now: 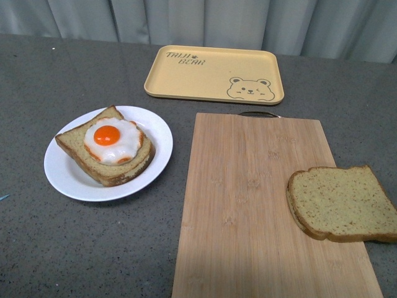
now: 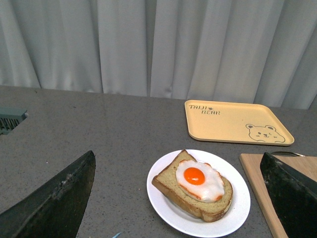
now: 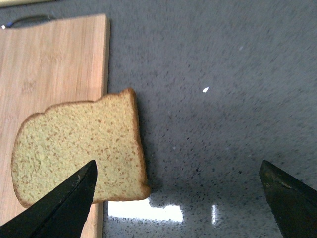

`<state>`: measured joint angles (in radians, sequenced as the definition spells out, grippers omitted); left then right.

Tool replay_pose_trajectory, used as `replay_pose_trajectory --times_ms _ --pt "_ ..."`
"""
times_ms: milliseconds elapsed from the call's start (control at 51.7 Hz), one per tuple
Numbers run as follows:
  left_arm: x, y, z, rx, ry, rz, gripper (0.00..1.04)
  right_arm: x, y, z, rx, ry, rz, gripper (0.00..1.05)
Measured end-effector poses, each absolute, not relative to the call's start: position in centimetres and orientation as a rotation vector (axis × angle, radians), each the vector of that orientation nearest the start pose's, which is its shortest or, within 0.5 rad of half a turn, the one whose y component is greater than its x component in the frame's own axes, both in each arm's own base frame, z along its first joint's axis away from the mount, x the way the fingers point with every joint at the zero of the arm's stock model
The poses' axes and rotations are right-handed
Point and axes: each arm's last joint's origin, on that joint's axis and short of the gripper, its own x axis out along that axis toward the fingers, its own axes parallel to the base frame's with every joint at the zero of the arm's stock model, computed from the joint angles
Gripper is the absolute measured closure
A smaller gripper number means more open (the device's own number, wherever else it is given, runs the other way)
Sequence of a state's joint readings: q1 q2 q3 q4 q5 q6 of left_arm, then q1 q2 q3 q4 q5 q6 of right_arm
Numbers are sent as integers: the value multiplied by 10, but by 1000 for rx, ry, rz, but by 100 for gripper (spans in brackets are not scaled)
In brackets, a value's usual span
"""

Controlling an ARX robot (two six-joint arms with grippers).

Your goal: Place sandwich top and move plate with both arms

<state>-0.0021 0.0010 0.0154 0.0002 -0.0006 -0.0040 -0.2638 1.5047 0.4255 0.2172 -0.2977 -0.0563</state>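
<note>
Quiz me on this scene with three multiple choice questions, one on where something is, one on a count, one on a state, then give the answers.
1. Where does the plain bread slice lie?
A) on the yellow tray
B) partly on the cutting board, at its right edge
C) on the white plate

2. How many bread slices are in view?
A) one
B) three
C) two

3. How does the right pincer stand?
A) open, gripping nothing
B) shut on the bread
C) shut on the plate rim

Answers:
1 B: the slice overhangs the board onto the grey table.
2 C: the plain slice plus the egg-topped slice on the plate.
3 A: its fingers stand wide apart.
</note>
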Motion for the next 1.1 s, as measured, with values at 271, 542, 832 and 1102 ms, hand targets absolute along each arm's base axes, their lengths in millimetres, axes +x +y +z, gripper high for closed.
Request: replay_pose_trajectory --times_ms 271,542,832,1102 --pt "97 0 169 -4 -15 -1 7 245 -62 73 344 949 105 9" --pt "97 0 169 -4 -15 -1 7 254 -53 60 448 983 150 9" --pt "97 0 169 -4 -15 -2 7 266 -44 45 502 1042 167 9" --pt "97 0 169 -4 -15 -1 7 275 -37 37 532 1090 159 32"
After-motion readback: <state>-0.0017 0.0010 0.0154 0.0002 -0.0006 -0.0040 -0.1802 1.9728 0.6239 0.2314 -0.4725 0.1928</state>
